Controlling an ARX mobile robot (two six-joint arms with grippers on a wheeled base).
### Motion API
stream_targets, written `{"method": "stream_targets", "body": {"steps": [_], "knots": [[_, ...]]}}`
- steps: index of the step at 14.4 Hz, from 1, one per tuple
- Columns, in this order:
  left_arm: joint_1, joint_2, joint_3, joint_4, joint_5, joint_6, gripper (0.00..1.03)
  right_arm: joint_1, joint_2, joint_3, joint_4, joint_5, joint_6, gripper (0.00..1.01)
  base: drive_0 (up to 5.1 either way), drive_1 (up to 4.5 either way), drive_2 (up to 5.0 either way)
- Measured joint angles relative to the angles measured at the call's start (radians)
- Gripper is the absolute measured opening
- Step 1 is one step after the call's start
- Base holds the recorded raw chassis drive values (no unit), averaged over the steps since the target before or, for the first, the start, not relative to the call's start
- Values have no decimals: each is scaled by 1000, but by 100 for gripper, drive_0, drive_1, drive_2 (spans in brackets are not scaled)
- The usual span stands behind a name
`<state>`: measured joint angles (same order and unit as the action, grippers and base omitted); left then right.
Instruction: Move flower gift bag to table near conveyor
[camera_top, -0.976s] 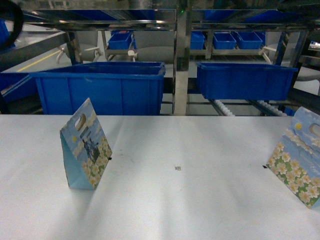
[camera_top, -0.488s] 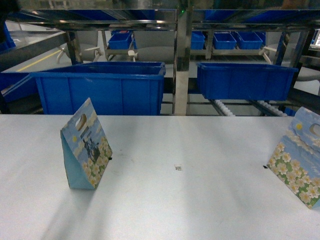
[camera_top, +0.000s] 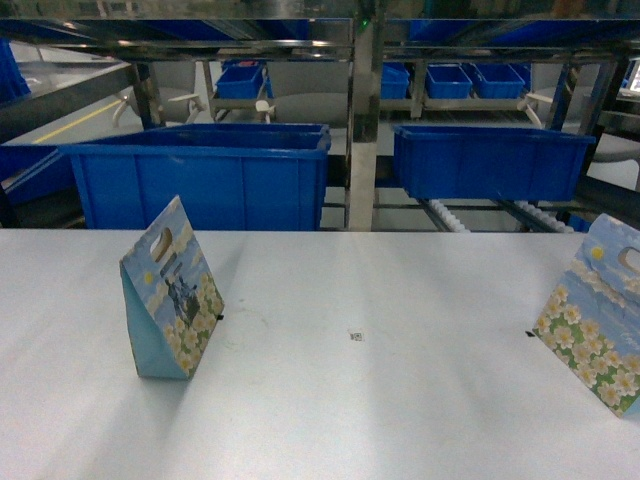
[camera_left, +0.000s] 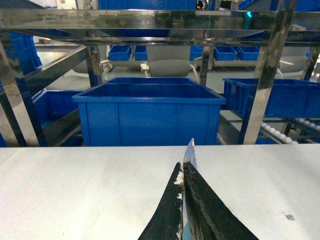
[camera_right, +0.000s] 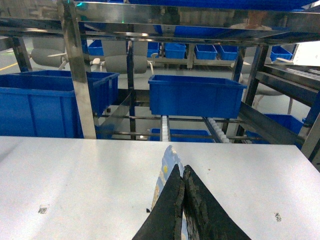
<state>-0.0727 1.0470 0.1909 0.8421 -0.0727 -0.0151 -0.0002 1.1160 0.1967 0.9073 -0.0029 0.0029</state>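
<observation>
Two flower gift bags stand upright on the white table (camera_top: 350, 400): one at the left (camera_top: 172, 290), one at the right edge (camera_top: 598, 325), partly cut off. Neither gripper shows in the head view and nothing touches either bag there. In the left wrist view my left gripper (camera_left: 183, 164) has its black fingers pressed together, and a thin edge of the left bag (camera_left: 190, 150) shows just past the tips. My right gripper (camera_right: 181, 167) is likewise shut, with the right bag (camera_right: 167, 165) standing behind it. The conveyor (camera_top: 445, 215) with white rollers runs beyond the table's far edge.
Two large blue bins (camera_top: 200, 170) (camera_top: 490, 160) sit on the steel racking right behind the table. Steel uprights (camera_top: 362, 130) and upper shelves with smaller blue bins (camera_top: 450, 80) stand farther back. A tiny black mark (camera_top: 355, 336) lies mid-table.
A dark shape at the top left of the head view has gone out of sight. Both bags stand where they were.
</observation>
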Motion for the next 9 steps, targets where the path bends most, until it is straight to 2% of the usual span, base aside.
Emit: {"method": "stream_targets", "body": {"steps": [1,2,4,5,6,9], "knots": [[49,-53,-31,-19,60,1,2,0,-45,-29,-18,0,0,2,0,0,0],[76,-98,-54,-38,61,1,2,0,-93,-54,-40,0,0,2,0,0,0],[72,-199,-98,-98,72,1,2,0,-200,-99,-100,0,0,2,0,0,0],[72,-244,-114,-128,72,1,2,0,-207,-136,-32,0,0,2,0,0,0],[72,-266,-146,-88,72,1,2,0,-236,-163,-88,0,0,2,0,0,0],[72,-394,-175,-207,72,1,2,0,-412,-181,-223,0,0,2,0,0,0]]}}
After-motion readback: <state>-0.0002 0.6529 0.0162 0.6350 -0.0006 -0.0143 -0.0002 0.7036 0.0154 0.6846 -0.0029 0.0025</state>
